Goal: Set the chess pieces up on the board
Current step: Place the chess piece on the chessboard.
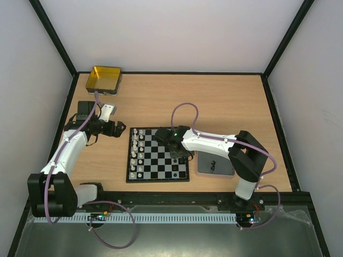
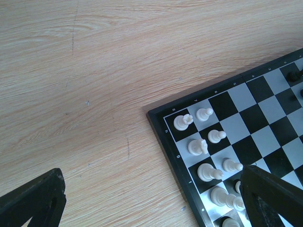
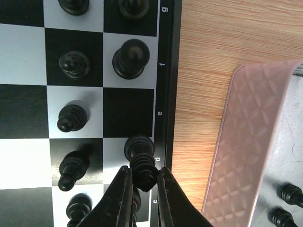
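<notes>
Right gripper (image 3: 142,175) is clamped on a black chess piece (image 3: 139,149) at the board's (image 3: 164,94) rim-side d square. Seat it upright and centred, then release. Left gripper (image 1: 116,129) is spread wide and empty, beside the board's white-piece corner.

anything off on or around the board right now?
Nothing toppled, spilled or damaged. Three gaps: the a and b squares on black's back rank are bare, and so is e, beside the black piece the right gripper is shut on. More black pieces sit in the tray next to the board.
</notes>
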You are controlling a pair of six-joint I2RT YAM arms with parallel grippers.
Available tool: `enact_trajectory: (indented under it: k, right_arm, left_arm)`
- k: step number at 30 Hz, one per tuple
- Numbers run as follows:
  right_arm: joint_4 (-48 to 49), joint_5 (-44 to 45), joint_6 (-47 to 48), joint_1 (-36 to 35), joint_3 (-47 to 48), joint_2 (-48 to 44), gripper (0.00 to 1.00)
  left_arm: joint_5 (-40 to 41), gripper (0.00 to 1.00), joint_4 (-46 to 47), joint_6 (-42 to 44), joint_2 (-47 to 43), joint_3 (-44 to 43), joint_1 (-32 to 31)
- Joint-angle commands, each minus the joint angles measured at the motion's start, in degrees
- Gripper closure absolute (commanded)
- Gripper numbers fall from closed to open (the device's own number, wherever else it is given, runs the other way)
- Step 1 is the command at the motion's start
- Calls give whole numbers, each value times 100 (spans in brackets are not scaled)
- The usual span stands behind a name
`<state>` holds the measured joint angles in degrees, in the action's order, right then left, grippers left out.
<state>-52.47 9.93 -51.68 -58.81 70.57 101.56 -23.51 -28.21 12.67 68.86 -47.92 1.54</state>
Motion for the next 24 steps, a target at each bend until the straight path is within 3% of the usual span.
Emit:
enact_trajectory:
  k: [1,24]
  right_arm:
    - [-67,194,-112,-42,-113,-184,90]
    - [-87,457,13,88,223,-6,90]
  left_arm:
    - [-3,1,-62,34,-74,-52,0]
    - [18,1,-62,25,-57,-67,-2]
